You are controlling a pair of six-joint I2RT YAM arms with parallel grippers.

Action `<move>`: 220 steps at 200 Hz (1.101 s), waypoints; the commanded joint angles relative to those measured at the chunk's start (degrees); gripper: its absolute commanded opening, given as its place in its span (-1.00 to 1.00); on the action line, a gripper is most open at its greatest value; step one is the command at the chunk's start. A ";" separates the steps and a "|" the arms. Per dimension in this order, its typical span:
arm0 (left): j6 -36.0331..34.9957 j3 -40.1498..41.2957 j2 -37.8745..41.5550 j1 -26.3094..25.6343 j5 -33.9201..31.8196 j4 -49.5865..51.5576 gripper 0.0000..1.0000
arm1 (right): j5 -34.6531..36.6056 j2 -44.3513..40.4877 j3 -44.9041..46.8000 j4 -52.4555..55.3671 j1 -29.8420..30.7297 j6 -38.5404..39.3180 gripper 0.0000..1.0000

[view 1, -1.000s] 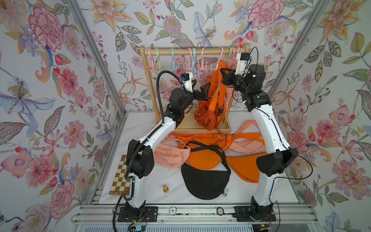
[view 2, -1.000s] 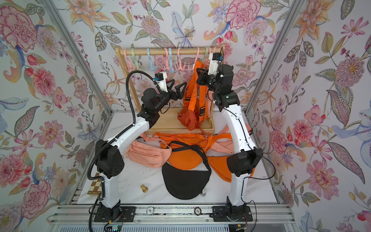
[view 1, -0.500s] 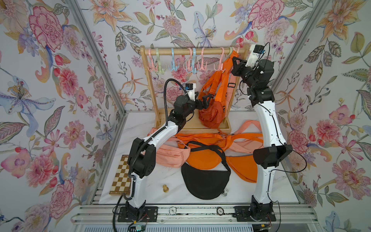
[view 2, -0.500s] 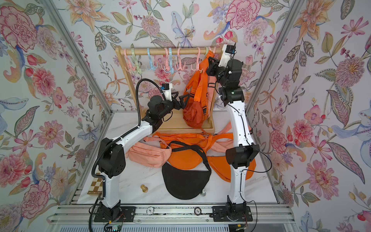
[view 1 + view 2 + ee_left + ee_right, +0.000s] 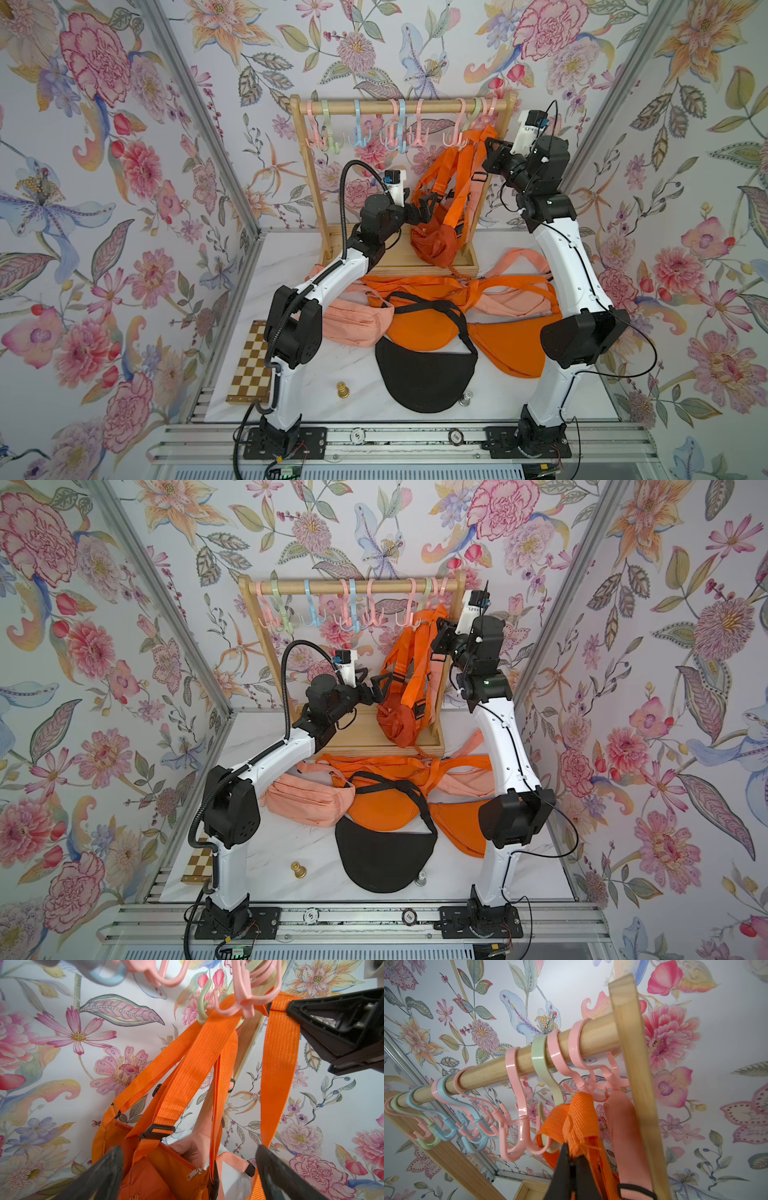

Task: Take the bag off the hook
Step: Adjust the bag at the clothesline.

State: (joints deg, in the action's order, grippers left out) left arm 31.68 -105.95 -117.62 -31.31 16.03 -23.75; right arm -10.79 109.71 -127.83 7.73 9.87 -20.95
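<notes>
An orange bag (image 5: pixel 432 245) (image 5: pixel 399 725) hangs by its straps at the right end of the wooden rack. In the right wrist view its strap (image 5: pixel 579 1118) loops over a prong of the green hook (image 5: pixel 548 1076), and my right gripper (image 5: pixel 572 1159) is shut on a fold of it just below the hooks. Both top views show that gripper (image 5: pixel 490 147) (image 5: pixel 438 627) high beside the rack's right post. My left gripper (image 5: pixel 426 212) (image 5: pixel 188 1159) is open, its fingers straddling the bag's pouch (image 5: pixel 158 1167) and straps without touching them.
A peach strap (image 5: pixel 623 1126) hangs from a pink hook beside the rack's right post (image 5: pixel 633 1064). Several peach, orange and black bags (image 5: pixel 424 374) lie on the table before the rack base (image 5: pixel 395 262). A chessboard (image 5: pixel 249 365) and two chess pieces (image 5: pixel 341 390) sit near the front.
My right gripper has carried the strap to the right, close under the hooks. The left gripper has dropped lower and now straddles the bag, which swung right.
</notes>
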 commanded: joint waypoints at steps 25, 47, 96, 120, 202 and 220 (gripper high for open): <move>-2.34 -6.03 0.10 -0.37 -1.43 1.86 0.99 | -2.47 5.74 -10.72 3.98 9.05 5.38 -1.00; -3.33 -8.04 -0.24 -0.34 -2.65 3.97 0.99 | -3.59 11.40 -19.01 6.83 14.03 6.10 -1.00; -7.43 -8.54 2.02 -0.24 -9.92 7.10 0.99 | -4.89 14.18 -22.59 7.40 16.83 5.19 -1.00; -8.48 -8.72 2.68 -0.13 -11.07 7.31 0.99 | -4.27 11.84 -21.42 7.54 14.84 5.03 -1.00; -5.37 -7.31 3.77 -0.16 -6.20 5.13 0.99 | -7.94 7.46 -17.93 5.63 8.61 -1.04 -1.00; -5.72 -5.18 6.04 -0.14 -6.38 3.34 0.99 | -8.77 7.45 -17.27 5.33 9.14 -1.56 -1.00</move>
State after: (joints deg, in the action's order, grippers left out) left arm 25.47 -112.84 -116.73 -31.31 8.19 -16.78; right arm -17.17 118.61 -146.28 15.31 17.78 -20.75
